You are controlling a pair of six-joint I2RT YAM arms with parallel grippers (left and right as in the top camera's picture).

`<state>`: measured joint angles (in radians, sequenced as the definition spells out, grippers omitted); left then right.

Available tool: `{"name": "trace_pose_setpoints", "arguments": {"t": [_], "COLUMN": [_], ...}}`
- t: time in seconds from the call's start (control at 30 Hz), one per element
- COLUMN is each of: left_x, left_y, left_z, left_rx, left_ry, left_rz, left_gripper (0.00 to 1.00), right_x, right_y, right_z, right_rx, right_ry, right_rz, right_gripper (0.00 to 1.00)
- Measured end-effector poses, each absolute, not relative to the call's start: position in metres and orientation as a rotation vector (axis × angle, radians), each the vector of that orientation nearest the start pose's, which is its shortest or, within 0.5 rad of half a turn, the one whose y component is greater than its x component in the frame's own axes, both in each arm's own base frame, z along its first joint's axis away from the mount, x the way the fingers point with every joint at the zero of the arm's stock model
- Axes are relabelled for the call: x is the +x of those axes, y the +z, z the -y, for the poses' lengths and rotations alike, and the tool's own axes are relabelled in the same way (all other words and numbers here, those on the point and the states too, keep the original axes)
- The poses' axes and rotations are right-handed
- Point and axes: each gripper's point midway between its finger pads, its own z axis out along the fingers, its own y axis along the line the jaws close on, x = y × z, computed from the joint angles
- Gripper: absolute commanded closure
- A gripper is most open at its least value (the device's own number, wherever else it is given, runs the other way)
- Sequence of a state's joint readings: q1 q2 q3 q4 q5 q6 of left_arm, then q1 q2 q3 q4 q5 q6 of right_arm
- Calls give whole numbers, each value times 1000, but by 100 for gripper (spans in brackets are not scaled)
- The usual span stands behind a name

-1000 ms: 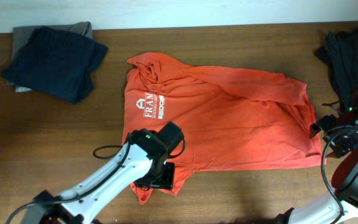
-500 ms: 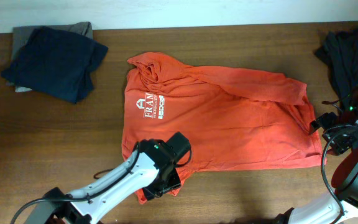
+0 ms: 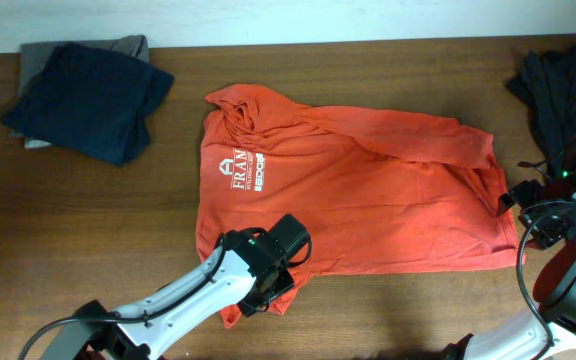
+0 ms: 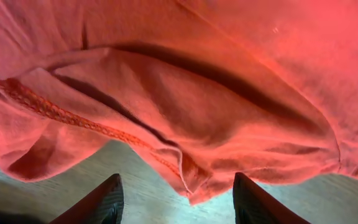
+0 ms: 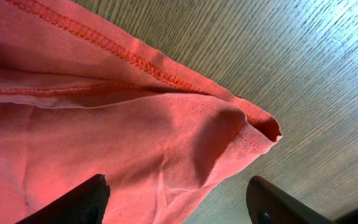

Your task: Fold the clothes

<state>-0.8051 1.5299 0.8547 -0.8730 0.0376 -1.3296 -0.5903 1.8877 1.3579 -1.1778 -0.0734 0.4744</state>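
The T-shirt (image 3: 368, 200) is red-orange with white lettering (image 3: 240, 175); the table (image 3: 68, 220) brown wood-grain, the folded garment (image 3: 93, 90) navy.

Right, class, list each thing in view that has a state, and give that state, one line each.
Shirt: spread out, logo up, wrinkled, not yet folded.
Left gripper: open, at the shirt's edge.
Right gripper: open, at a hem corner.
Navy clothes: loosely folded.
Dark heap: crumpled, unfolded.

Left gripper (image 4: 178, 190) stands open around a corner of the T-shirt (image 4: 216, 93).
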Motion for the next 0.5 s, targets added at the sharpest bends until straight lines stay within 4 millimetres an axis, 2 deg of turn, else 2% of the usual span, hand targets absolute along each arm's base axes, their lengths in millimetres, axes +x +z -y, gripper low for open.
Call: {"name": "trace_pose_setpoints", "arguments": {"t": [0.3,0.5], "left_x": [157,161], "left_y": [15,13], "left_z": [169,172], "left_rx": [-868,-873], "left_ry": [-2,-33], "left_rz": [-3043,-3028], "left_gripper": [48,49], "right_x": [265,265], "right_y": [49,49], "right_z": [162,162], "right_rx": [1668,1668], "right_ry": [134,133], "right_rz": [-2814,-2815], "right_gripper": [25,25]}}
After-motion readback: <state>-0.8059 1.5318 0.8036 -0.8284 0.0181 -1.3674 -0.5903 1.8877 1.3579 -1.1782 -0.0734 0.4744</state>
